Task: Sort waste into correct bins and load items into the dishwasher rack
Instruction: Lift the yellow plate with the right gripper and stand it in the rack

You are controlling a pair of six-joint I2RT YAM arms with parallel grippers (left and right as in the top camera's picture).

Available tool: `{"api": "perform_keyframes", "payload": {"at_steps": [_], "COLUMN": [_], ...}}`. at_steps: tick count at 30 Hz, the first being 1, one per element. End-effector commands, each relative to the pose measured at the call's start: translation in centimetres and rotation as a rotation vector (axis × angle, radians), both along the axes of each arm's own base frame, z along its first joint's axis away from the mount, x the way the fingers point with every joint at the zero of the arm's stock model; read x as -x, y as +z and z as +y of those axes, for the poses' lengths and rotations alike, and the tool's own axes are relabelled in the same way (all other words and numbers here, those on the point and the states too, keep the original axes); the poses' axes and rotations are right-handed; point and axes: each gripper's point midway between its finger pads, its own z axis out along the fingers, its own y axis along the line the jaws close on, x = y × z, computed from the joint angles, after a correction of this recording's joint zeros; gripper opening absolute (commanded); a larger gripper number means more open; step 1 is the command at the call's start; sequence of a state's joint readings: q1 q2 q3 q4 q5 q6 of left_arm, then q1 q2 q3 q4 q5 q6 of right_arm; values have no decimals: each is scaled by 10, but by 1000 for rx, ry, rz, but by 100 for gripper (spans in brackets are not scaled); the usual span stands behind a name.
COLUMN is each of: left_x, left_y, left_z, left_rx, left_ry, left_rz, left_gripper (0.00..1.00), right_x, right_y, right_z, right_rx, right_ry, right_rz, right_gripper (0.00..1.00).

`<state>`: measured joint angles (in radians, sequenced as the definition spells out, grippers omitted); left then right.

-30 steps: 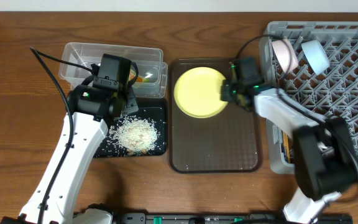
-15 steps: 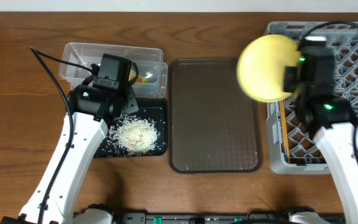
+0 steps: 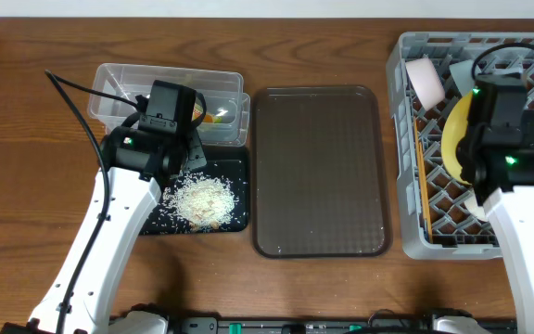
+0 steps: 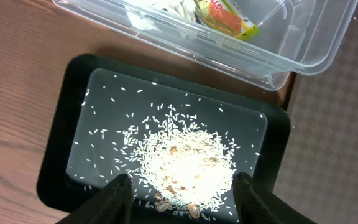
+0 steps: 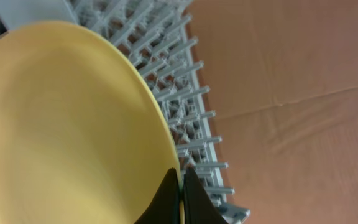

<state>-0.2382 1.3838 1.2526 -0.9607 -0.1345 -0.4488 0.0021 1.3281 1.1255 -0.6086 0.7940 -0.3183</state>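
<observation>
Over rack: right tool pinches plate rim, plate near upright. Lower straight between pegs, seat rim before release, clear of pink bowl. Left tool half-open, empty, above tray.

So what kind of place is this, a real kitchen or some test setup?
Probably a staged dish-clearing bench, not a working kitchen: a bare wooden table holds a grey dishwasher rack, a brown serving tray and a black tray of loose rice, with two robot arms over them.
</observation>
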Motion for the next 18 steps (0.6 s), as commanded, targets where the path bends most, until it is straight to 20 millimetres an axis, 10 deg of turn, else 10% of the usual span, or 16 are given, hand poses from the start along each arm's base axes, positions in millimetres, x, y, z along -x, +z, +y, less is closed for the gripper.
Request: {"api": "perform_keyframes", "payload": {"at_steps": [1,9,18], "left_x": [-2,-2,-2], "left_y": [1,1,1], "left_z": [2,2,2], "left_rx": [-4,-4,-4], "left_ry": [10,11,11], "left_rz": [-5,-5,-5], "left_gripper": [55,55,55], "right_x": [0,-11,-12], "right_y": [-13,-35,6], "right_z": [-10,-10,-11], "right_rx": [44,-6,-6], "right_ry": [-31,-88,-85], "right_rz": [78,49,-119], "right_gripper": [1,1,1]}}
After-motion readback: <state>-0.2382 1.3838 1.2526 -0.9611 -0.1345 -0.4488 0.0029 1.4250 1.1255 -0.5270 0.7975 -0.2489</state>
